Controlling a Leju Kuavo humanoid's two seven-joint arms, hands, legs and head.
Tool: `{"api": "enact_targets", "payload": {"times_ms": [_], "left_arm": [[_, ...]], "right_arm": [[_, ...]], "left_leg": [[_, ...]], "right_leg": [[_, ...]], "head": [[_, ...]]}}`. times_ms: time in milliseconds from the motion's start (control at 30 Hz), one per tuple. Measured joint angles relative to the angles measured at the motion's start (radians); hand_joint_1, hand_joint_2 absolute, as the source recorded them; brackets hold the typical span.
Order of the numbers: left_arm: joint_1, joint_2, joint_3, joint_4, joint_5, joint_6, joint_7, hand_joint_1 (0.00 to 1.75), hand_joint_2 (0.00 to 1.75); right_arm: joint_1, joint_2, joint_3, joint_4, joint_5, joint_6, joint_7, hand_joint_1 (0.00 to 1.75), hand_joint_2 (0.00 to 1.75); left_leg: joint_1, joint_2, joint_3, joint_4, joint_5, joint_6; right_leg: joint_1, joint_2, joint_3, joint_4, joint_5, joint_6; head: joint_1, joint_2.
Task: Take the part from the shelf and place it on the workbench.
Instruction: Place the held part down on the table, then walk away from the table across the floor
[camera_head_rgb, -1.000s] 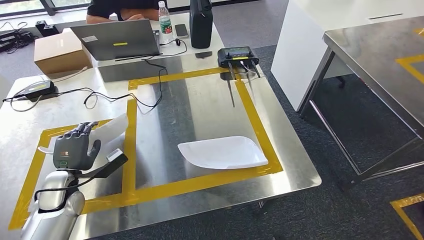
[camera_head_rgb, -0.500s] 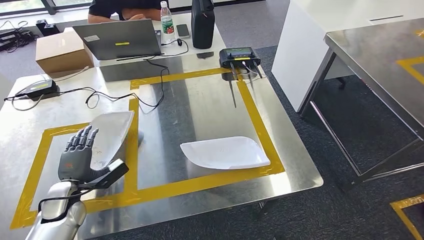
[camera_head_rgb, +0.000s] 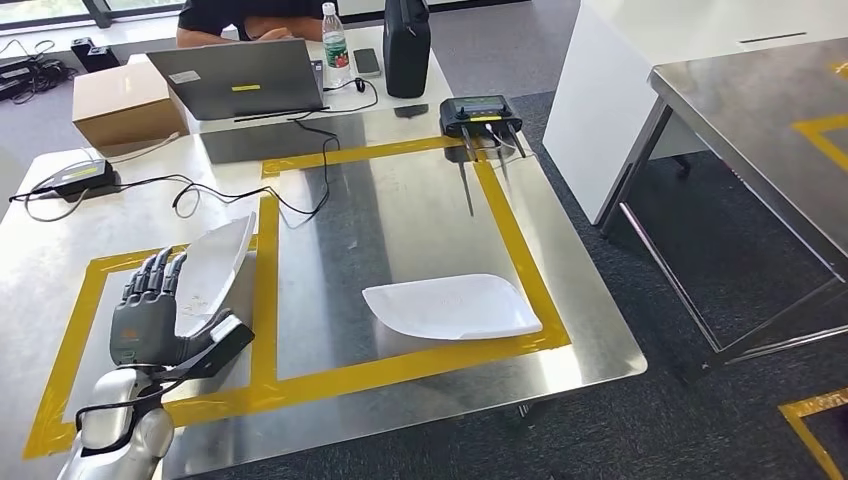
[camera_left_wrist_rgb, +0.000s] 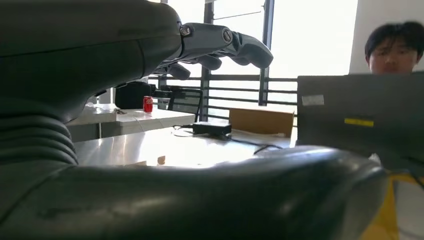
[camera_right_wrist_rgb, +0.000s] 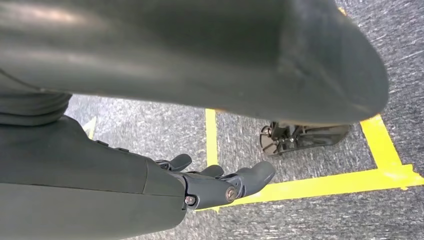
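Part (camera_head_rgb: 215, 262), thin white curved shell, resting beside spread left hand (camera_head_rgb: 150, 315), ungripped, on steel workbench (camera_head_rgb: 400, 215); right hand (camera_right_wrist_rgb: 220, 182) empty, fingers loosely apart.

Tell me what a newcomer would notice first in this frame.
The robot's left hand with a white curved part lying beside it, inside the left yellow-taped box on the steel workbench. Next, a second white part lying flat in the larger taped box to the right.
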Motion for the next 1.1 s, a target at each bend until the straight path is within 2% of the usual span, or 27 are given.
{"api": "enact_targets", "payload": {"times_ms": [33,100,133,167,200,267,300,333,367,467,500,533,567,600,633,667,700,733,800,833,867,900,967,1000,1033,1100], "left_arm": [[0.024,-0.006,0.002,-0.069,0.018,0.001,0.002,0.0,0.0],[0.084,-0.021,0.009,-0.227,0.048,-0.003,0.005,0.0,0.0],[0.12,-0.029,0.011,-0.308,0.055,-0.003,0.005,0.0,0.0],[0.158,-0.037,0.014,-0.388,0.054,0.001,0.005,0.0,0.0],[0.199,-0.045,0.015,-0.468,0.043,0.009,0.005,0.0,0.0],[0.278,-0.059,0.017,-0.615,0.0,0.025,0.013,0.0,0.0],[0.311,-0.064,0.017,-0.682,-0.023,0.03,0.02,0.0,0.0],[0.342,-0.067,0.017,-0.744,-0.041,0.031,0.027,0.0,0.0],[0.367,-0.069,0.017,-0.797,-0.053,0.031,0.033,0.0,0.0],[0.426,-0.07,0.018,-0.912,-0.083,0.033,0.046,0.0,0.0],[0.441,-0.07,0.017,-0.935,-0.095,0.036,0.049,0.0,0.0],[0.454,-0.07,0.017,-0.953,-0.106,0.04,0.051,0.0,0.0],[0.465,-0.071,0.016,-0.968,-0.116,0.046,0.052,0.0,0.0],[0.472,-0.072,0.014,-0.979,-0.128,0.051,0.053,0.0,0.0],[0.476,-0.072,0.011,-0.986,-0.137,0.055,0.053,0.0,0.0],[0.479,-0.073,0.006,-0.99,-0.145,0.057,0.054,0.0,0.0],[0.481,-0.074,0.002,-0.994,-0.15,0.056,0.056,0.0,0.0],[0.482,-0.074,-0.002,-0.998,-0.153,0.055,0.059,0.0,0.0],[0.484,-0.074,-0.005,-1.01,-0.154,0.053,0.067,0.0,0.0],[0.485,-0.074,-0.007,-1.016,-0.154,0.052,0.07,0.0,0.0],[0.485,-0.073,-0.009,-1.019,-0.154,0.052,0.073,0.0,0.0],[0.486,-0.073,-0.011,-1.021,-0.153,0.053,0.075,0.0,0.0],[0.488,-0.072,-0.017,-1.02,-0.151,0.055,0.077,0.0,0.0],[0.488,-0.072,-0.021,-1.019,-0.151,0.056,0.077,0.0,0.0],[0.488,-0.072,-0.025,-1.019,-0.151,0.057,0.077,0.0,0.0],[0.489,-0.073,-0.031,-1.017,-0.15,0.057,0.078,0.0,0.0]], "right_arm": [[0.0,0.0,-0.004,0.0,-0.001,0.0,0.004,0.0,0.0],[0.0,0.0,-0.01,0.0,-0.001,0.0,0.006,0.0,0.0],[0.001,0.0,-0.012,0.0,0.004,0.0,0.005,0.0,0.0],[0.002,-0.001,-0.013,0.0,0.012,0.0,0.004,0.0,0.0],[0.003,-0.003,-0.013,0.0,0.024,0.0,0.005,0.0,0.0],[0.003,-0.009,-0.013,0.0,0.048,0.001,0.001,0.0,0.0],[0.003,-0.012,-0.013,0.0,0.054,0.001,-0.007,0.0,0.0],[0.002,-0.015,-0.013,0.0,0.056,0.0,-0.019,0.0,0.0],[0.001,-0.018,-0.013,0.0,0.056,0.0,-0.031,0.0,0.0],[-0.003,-0.027,-0.013,-0.001,0.056,0.0,-0.047,0.0,0.0],[-0.004,-0.028,-0.013,-0.001,0.053,0.0,-0.046,0.0,0.0],[-0.004,-0.029,-0.013,-0.001,0.05,0.0,-0.04,0.0,0.0],[-0.005,-0.028,-0.013,-0.001,0.048,0.0,-0.029,0.0,0.0],[-0.004,-0.027,-0.013,-0.001,0.046,0.0,-0.015,0.0,0.0],[-0.003,-0.025,-0.013,-0.001,0.046,0.0,-0.003,0.0,0.0],[-0.002,-0.022,-0.013,-0.001,0.046,0.0,0.006,0.0,0.0],[-0.001,-0.019,-0.013,-0.001,0.043,0.0,0.01,0.0,0.0],[0.0,-0.016,-0.014,-0.001,0.039,0.0,0.011,0.0,0.0],[0.0,-0.011,-0.015,-0.001,0.038,0.0,0.011,0.0,0.0],[0.0,-0.01,-0.015,-0.001,0.042,0.0,0.01,0.0,0.0],[0.001,-0.009,-0.015,-0.001,0.045,0.0,0.005,0.0,0.0],[0.001,-0.008,-0.015,-0.001,0.045,0.0,-0.003,0.0,0.0],[0.0,-0.008,-0.015,-0.001,0.04,0.0,-0.018,0.0,0.0],[0.0,-0.008,-0.015,-0.001,0.038,0.0,-0.023,0.0,0.0],[0.0,-0.008,-0.015,-0.001,0.037,0.0,-0.025,0.0,0.0],[0.0,-0.009,-0.015,-0.001,0.036,0.0,-0.028,0.0,0.0]], "left_leg": [[0.004,0.003,0.006,-0.013,0.007,0.002],[0.006,0.008,0.006,-0.017,0.01,0.003],[0.007,0.01,0.004,-0.014,0.009,0.002],[0.01,0.012,0.002,-0.01,0.007,-0.001],[0.013,0.014,0.0,-0.004,0.004,-0.005],[0.025,0.014,-0.011,0.02,-0.006,-0.021],[0.028,0.012,-0.021,0.034,-0.011,-0.032],[0.028,0.009,-0.029,0.048,-0.018,-0.042],[0.027,0.006,-0.035,0.058,-0.022,-0.051],[0.028,-0.001,-0.045,0.07,-0.027,-0.069],[0.03,-0.001,-0.052,0.084,-0.043,-0.073],[0.031,-0.002,-0.065,0.115,-0.075,-0.075],[0.03,-0.002,-0.082,0.166,-0.121,-0.075],[0.028,-0.002,-0.1,0.228,-0.169,-0.074],[0.026,-0.002,-0.115,0.286,-0.204,-0.072],[0.024,-0.002,-0.118,0.323,-0.221,-0.068],[0.022,-0.002,-0.104,0.326,-0.215,-0.063],[0.018,-0.003,-0.071,0.292,-0.195,-0.055],[0.007,-0.005,0.03,0.157,-0.157,-0.034],[0.0,-0.005,0.071,0.099,-0.145,-0.028],[-0.005,-0.006,0.096,0.059,-0.142,-0.025],[-0.009,-0.005,0.103,0.041,-0.139,-0.024],[-0.008,-0.004,0.092,0.033,-0.12,-0.016],[-0.006,-0.002,0.084,0.03,-0.109,-0.008],[-0.004,0.0,0.075,0.026,-0.097,0.0],[-0.003,0.003,0.051,0.025,-0.076,0.01]], "right_leg": [[0.0,-0.001,-0.014,0.035,-0.026,0.002],[-0.006,-0.003,-0.067,0.156,-0.093,0.01],[-0.011,-0.004,-0.091,0.21,-0.113,0.015],[-0.016,-0.005,-0.101,0.236,-0.114,0.022],[-0.022,-0.007,-0.093,0.223,-0.096,0.029],[-0.035,-0.01,-0.029,0.107,-0.042,0.048],[-0.036,-0.006,-0.002,0.061,-0.021,0.052],[-0.038,-0.002,0.013,0.034,-0.013,0.049],[-0.037,0.003,0.013,0.034,-0.02,0.039],[-0.035,0.003,-0.004,0.043,-0.025,-0.002],[-0.035,0.001,-0.011,0.042,-0.019,-0.011],[-0.034,-0.001,-0.018,0.04,-0.011,-0.019],[-0.032,-0.003,-0.026,0.04,-0.004,-0.024],[-0.03,-0.005,-0.035,0.04,0.003,-0.027],[-0.026,-0.007,-0.045,0.04,0.01,-0.029],[-0.022,-0.008,-0.054,0.04,0.018,-0.03],[-0.018,-0.009,-0.063,0.04,0.025,-0.031],[-0.015,-0.009,-0.072,0.04,0.033,-0.031],[-0.01,-0.007,-0.086,0.04,0.049,-0.028],[-0.009,-0.006,-0.088,0.038,0.057,-0.023],[-0.009,-0.005,-0.087,0.035,0.064,-0.018],[-0.009,-0.005,-0.085,0.03,0.072,-0.011],[-0.01,-0.006,-0.083,0.021,0.085,0.002],[-0.01,-0.006,-0.087,0.027,0.072,0.007],[-0.01,-0.006,-0.096,0.052,0.04,0.011],[-0.01,-0.007,-0.125,0.15,-0.057,0.017]], "head": [[0.001,0.0],[0.001,0.0],[0.001,0.0],[0.001,0.0],[0.001,0.0],[0.001,0.0],[0.002,0.0],[0.003,0.0],[0.003,0.0],[0.001,0.0],[0.0,0.0],[0.0,0.0],[-0.001,0.0],[-0.001,0.0],[-0.001,0.0],[-0.001,0.0],[-0.001,0.0],[-0.001,0.0],[-0.001,0.0],[-0.001,0.0],[-0.001,0.0],[-0.001,0.0],[-0.002,0.0],[-0.001,0.0],[-0.001,0.0],[0.0,0.0]]}}
